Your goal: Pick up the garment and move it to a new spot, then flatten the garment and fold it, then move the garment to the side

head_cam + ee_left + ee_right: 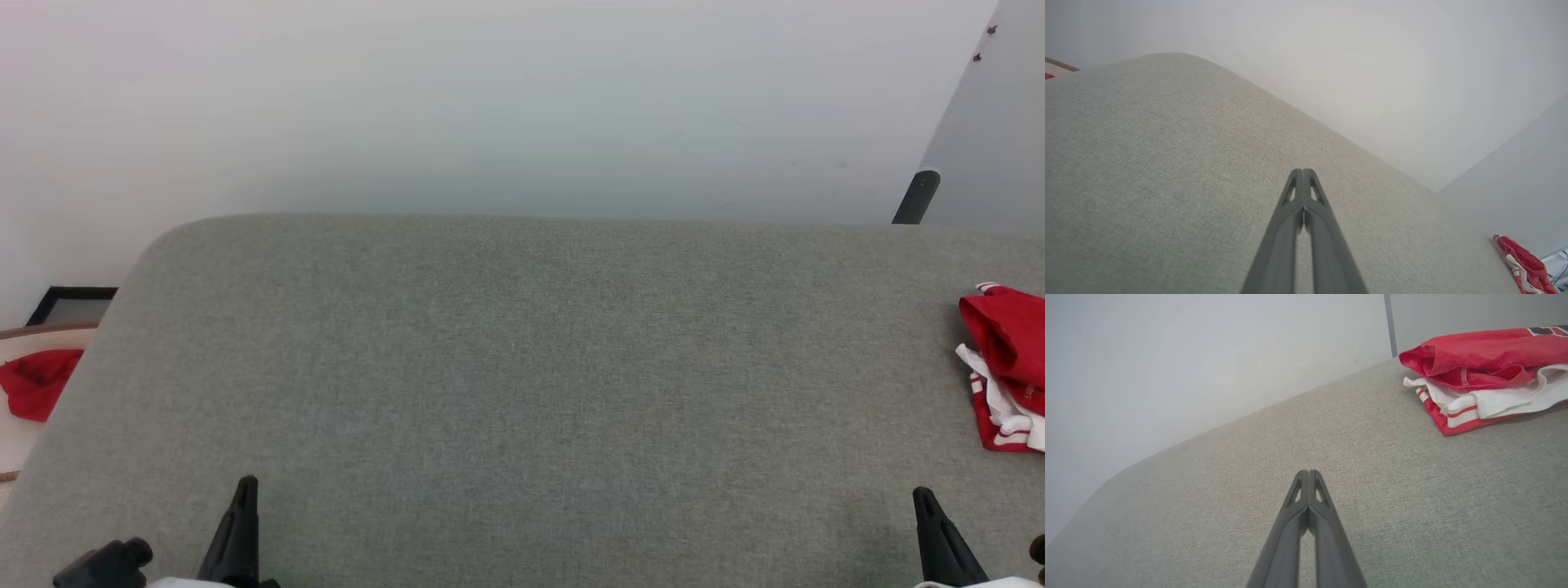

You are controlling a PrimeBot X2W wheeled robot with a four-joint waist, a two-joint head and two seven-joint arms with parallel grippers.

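Head view: garment [1006, 359] lies far right, wide grey surface [522, 367] spreading leftward.

Garment [1478, 351]: soft knit cloth, red and white, matt. Table [522, 367]: grey woven fabric cover, matt, finely rough.

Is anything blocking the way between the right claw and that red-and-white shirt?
Nothing visible does. Only bare grey surface lies between the shut, empty right gripper and the garment, which lies folded toward the surface's right end.
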